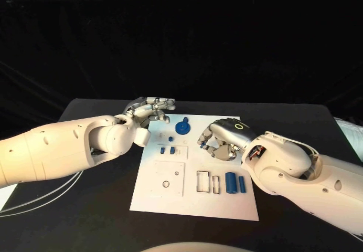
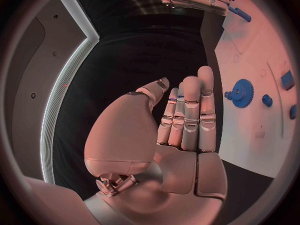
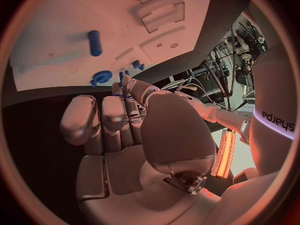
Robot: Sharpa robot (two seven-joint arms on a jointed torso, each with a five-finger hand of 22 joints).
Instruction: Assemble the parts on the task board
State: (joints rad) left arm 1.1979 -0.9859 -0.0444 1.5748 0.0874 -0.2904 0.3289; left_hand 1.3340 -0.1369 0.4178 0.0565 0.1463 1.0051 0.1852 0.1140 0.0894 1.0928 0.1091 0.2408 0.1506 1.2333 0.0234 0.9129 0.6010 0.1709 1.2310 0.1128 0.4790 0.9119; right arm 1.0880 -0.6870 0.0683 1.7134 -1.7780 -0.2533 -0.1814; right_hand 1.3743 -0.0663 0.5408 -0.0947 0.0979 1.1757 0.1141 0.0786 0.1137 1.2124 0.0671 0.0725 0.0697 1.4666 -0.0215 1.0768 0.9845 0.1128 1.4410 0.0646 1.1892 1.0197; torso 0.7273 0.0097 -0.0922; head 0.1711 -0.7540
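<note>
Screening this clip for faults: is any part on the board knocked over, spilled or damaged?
Nothing stands out. The gear, small pegs and two cylinders all sit on the board; nothing spilled or broken. The left hand holds nothing; the right holds a small blue peg.

The task board (image 1: 155,199) lies at the middle of the surface (image 1: 83,226). On it, a gear (image 1: 182,127) sits toward 12 o'clock, two small parts (image 1: 167,150) at centre, and two cylinders (image 1: 235,184) lie side by side toward 4 o'clock.

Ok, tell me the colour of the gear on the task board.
Blue. The gear shows best in the head view, on the white task board.
</note>
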